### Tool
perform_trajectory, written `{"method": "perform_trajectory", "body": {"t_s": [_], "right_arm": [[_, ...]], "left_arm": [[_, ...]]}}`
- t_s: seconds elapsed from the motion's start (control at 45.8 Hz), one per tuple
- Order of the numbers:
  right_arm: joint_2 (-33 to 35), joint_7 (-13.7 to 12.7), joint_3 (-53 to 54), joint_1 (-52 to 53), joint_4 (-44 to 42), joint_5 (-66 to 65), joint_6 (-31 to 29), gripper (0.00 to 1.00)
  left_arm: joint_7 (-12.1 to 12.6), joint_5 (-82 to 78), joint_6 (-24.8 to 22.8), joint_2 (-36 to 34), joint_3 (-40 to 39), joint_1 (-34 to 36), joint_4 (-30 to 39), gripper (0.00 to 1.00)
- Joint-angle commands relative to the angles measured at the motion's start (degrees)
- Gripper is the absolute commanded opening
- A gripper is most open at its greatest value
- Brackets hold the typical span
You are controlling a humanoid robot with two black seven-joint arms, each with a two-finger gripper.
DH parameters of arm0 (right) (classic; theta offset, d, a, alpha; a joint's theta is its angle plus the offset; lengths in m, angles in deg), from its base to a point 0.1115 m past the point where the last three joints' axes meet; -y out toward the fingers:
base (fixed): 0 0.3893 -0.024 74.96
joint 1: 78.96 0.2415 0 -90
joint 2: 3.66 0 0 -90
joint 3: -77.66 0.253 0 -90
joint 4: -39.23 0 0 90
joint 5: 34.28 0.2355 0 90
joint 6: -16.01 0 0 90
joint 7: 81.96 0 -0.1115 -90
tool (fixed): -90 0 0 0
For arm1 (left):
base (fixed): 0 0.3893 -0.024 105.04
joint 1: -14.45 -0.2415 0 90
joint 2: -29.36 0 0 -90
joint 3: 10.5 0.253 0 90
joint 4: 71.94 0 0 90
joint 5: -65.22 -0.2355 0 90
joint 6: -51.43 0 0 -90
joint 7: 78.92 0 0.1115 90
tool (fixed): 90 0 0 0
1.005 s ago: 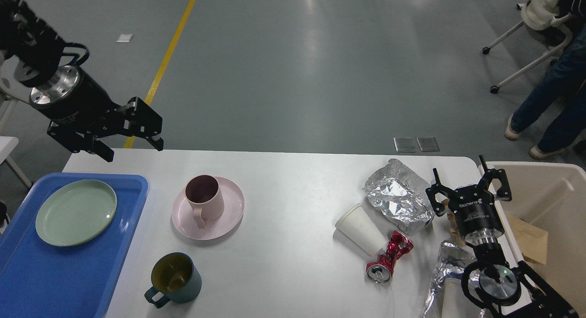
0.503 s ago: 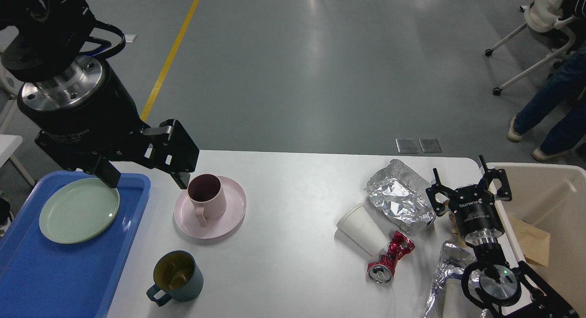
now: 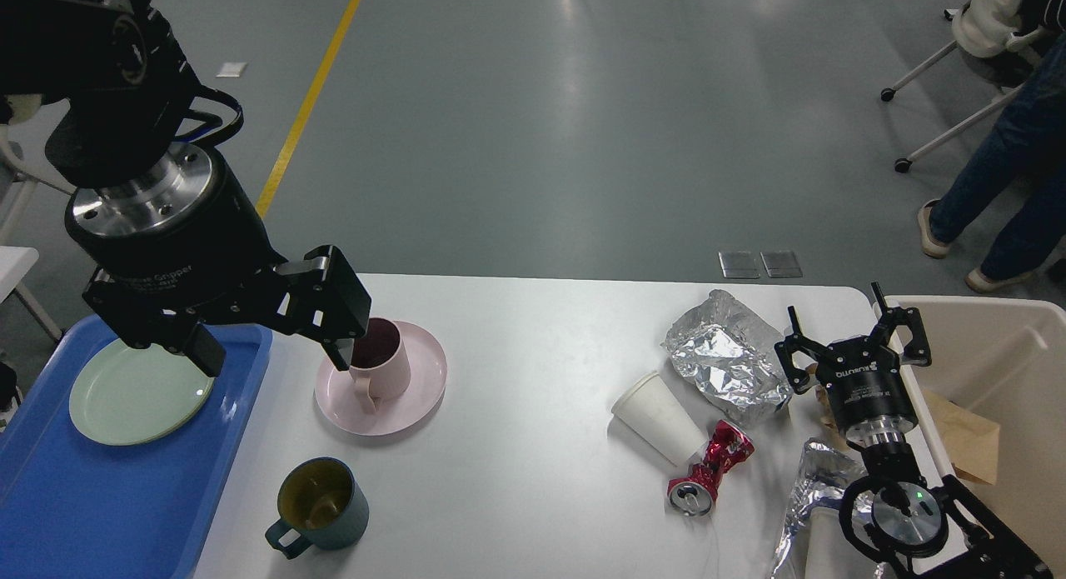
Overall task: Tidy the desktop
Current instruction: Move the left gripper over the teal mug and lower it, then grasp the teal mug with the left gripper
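The white desktop [image 3: 533, 371] holds a pink mug [image 3: 385, 369] on a pink saucer [image 3: 416, 400], a dark teal mug [image 3: 321, 500], a white paper cup [image 3: 658, 416] on its side, a crushed red can [image 3: 708, 471] and crumpled foil [image 3: 724, 358]. My left gripper [image 3: 271, 354] is open and hangs above the gap between the blue tray and the pink mug, with both fingers high above the table. My right gripper [image 3: 849, 333] is open and empty by the table's right edge, beside the foil.
A blue tray [image 3: 83, 496] at the left holds a green plate [image 3: 125, 396]. A beige bin [image 3: 999, 329] at the right holds brown paper [image 3: 966, 433]. More foil [image 3: 812, 487] lies under my right arm. A person and a wheeled chair are at the far right.
My left gripper has swung in from the far left, to the right, still high above the table. The right arm has not moved.
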Motion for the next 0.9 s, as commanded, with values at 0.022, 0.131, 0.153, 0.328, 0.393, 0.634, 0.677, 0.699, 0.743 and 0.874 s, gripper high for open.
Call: {"method": "perform_trajectory", "body": {"t_s": [0.022,0.131,0.153,0.328,0.393,0.634,0.677,0.699,0.743,0.874], "right_arm": [[0.0,0.0,0.0,0.0,0.01,-0.04,0.0,1.0],[0.0,0.0,0.0,0.0,0.01,-0.04,0.0,1.0],[0.08,0.0,0.0,0.0,0.01,-0.04,0.0,1.0],[0.08,0.0,0.0,0.0,0.01,-0.04,0.0,1.0],[0.0,0.0,0.0,0.0,0.01,-0.04,0.0,1.0],[0.0,0.0,0.0,0.0,0.01,-0.04,0.0,1.0],[0.0,0.0,0.0,0.0,0.01,0.05,0.0,1.0],[0.0,0.0,0.0,0.0,0.01,-0.04,0.0,1.0],[0.0,0.0,0.0,0.0,0.01,-0.04,0.0,1.0],[0.0,0.0,0.0,0.0,0.01,0.05,0.0,1.0]], "left_arm": [[0.92,-0.76,7.14,-0.55,0.02,-9.8,-0.25,0.97],[1.0,-2.43,16.36,-1.86,-0.06,-18.24,-0.33,0.96],[1.0,-2.78,18.3,-2.13,-0.15,-20.08,-0.42,0.96],[1.0,-3.31,30.87,-6.26,-1.55,-32.83,-2.09,0.96],[1.0,-4.1,33.42,-7.58,-2.7,-38.19,-3.85,0.96],[1.0,-10.6,39.32,-12.76,-7.53,-51.03,-10.0,0.96],[1.0,-10.87,40.11,-13.03,-8.23,-52.35,-10.88,0.96],[1.0,-11.13,40.37,-13.03,-8.41,-53.05,-11.23,0.96],[0.92,-11.83,41.08,-12.86,-8.68,-54.54,-12.11,0.96],[0.92,-12.45,42.22,-11.45,-9.03,-58.33,-14.75,0.96]]}}
